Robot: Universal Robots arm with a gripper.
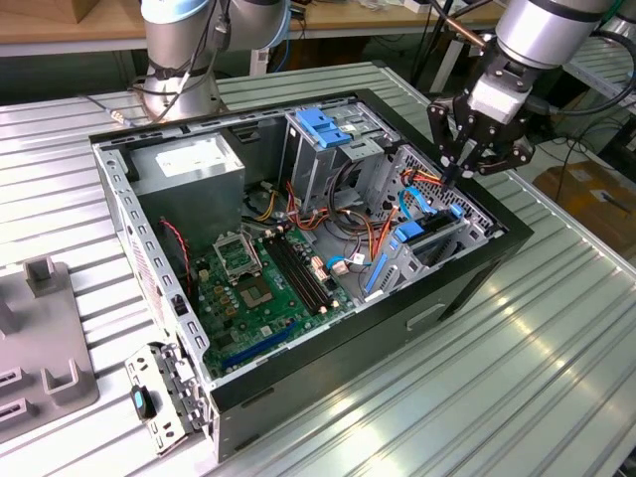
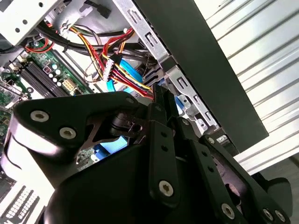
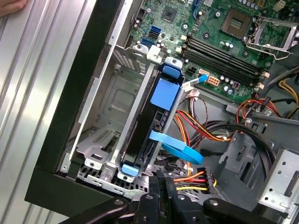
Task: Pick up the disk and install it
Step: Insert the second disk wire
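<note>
The disk (image 3: pixel 150 125) stands on edge in the drive bay at the case's corner, black with blue plastic rails and a blue tab on top. In the exterior view the disk (image 1: pixel 422 238) sits in the bay at the exterior view's right. My gripper (image 1: pixel 447 179) hangs just above the bay's far end, by the case wall, fingers closed and holding the coloured power cables. In both wrist views the fingertips (image 3: pixel 162 181) (image 2: pixel 161 93) point down, closed on the coloured power cables, close to the disk's end.
The open computer case (image 1: pixel 477 268) lies on a ribbed metal table (image 1: pixel 537 378). Inside are a grey power-supply box (image 1: pixel 189 164), a metal cage with a blue top (image 1: pixel 323 129), the motherboard (image 1: pixel 263 278) and loose cables (image 3: pixel 196 175). A blue flat cable (image 3: pixel 175 147) crosses beside the disk.
</note>
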